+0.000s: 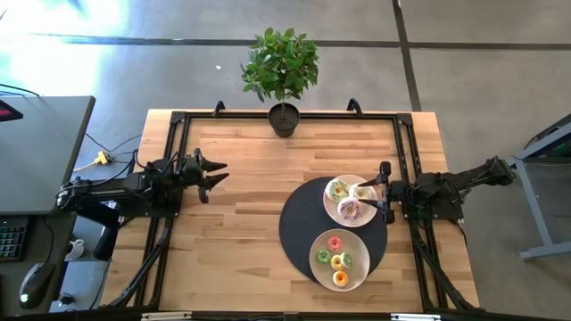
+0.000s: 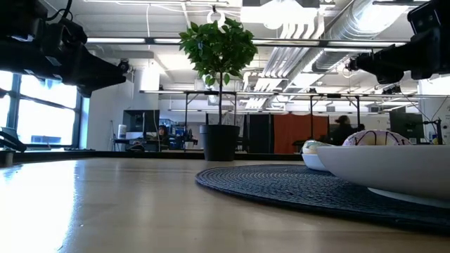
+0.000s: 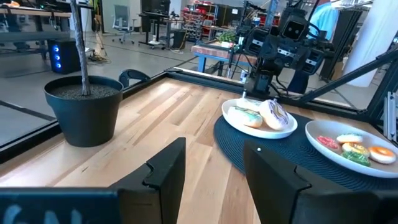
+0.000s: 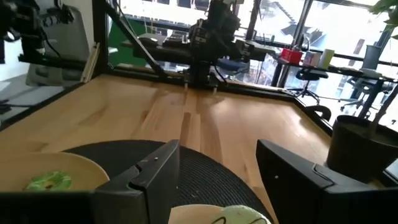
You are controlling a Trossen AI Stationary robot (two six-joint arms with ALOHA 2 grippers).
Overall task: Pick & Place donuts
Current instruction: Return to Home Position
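Observation:
Two white plates sit on a dark round mat [image 1: 299, 227]. The far plate [image 1: 341, 217] holds three larger donuts: a green-frosted one [image 1: 337, 189], a pale one [image 1: 364, 192] and a white-pink striped one [image 1: 349, 210]. The near plate [image 1: 317, 267] holds several small donuts [image 1: 339, 259]. My right gripper [image 1: 384, 189] is open well above the far plate's right side; no touch shows. My left gripper [image 1: 219, 174] is open and empty at the table's left, far from the plates.
A potted plant [image 1: 284, 119] stands at the middle of the table's far edge. Bare wood lies between my left gripper and the mat. A black frame [image 1: 178, 120] runs along the table's edges. People show in the room beyond the table.

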